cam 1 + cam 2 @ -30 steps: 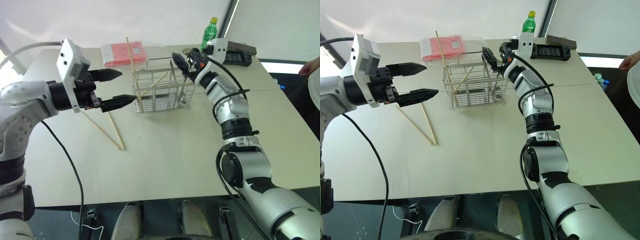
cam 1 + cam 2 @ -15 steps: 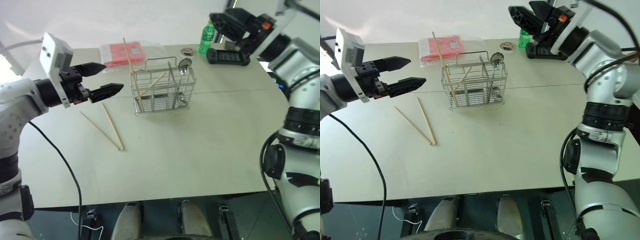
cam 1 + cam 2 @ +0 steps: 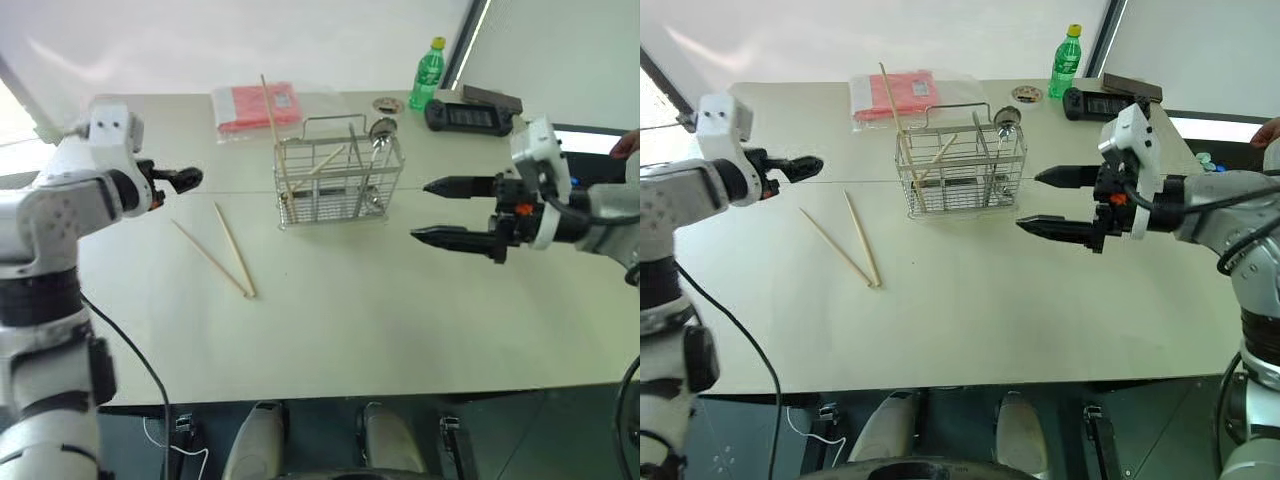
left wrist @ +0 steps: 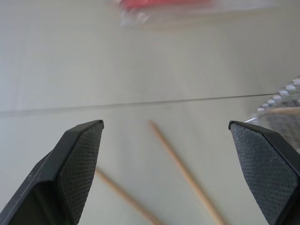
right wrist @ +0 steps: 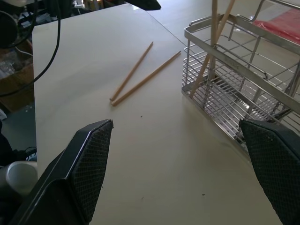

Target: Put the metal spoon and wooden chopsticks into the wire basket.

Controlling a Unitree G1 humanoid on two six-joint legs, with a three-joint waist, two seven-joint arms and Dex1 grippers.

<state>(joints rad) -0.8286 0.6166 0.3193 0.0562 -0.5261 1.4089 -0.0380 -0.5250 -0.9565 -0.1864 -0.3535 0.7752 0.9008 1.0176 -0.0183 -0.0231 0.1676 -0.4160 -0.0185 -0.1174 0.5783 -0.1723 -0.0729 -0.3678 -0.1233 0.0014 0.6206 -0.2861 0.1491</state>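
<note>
Now | two pale thin wooden chopsticks (image 3: 225,251) flat on surface (image 3: 350,320) toward its left edge, just left of silver wire-grid basket (image 3: 340,185) | two more sticks, shiny metal spoon (image 3: 380,130) already inside | left gripper (image 3: 185,179), right gripper (image 3: 435,210) wide, empty | sticks likely light, stiff, roll easily; pinch mid-length

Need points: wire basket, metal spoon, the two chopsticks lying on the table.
wire basket (image 3: 340,195), left eye view, front wire wall.
metal spoon (image 3: 381,128), left eye view, bowl sticking up above the basket's rim.
two chopsticks on the table (image 3: 232,250), left eye view, mid-shaft of the nearer stick.
</note>
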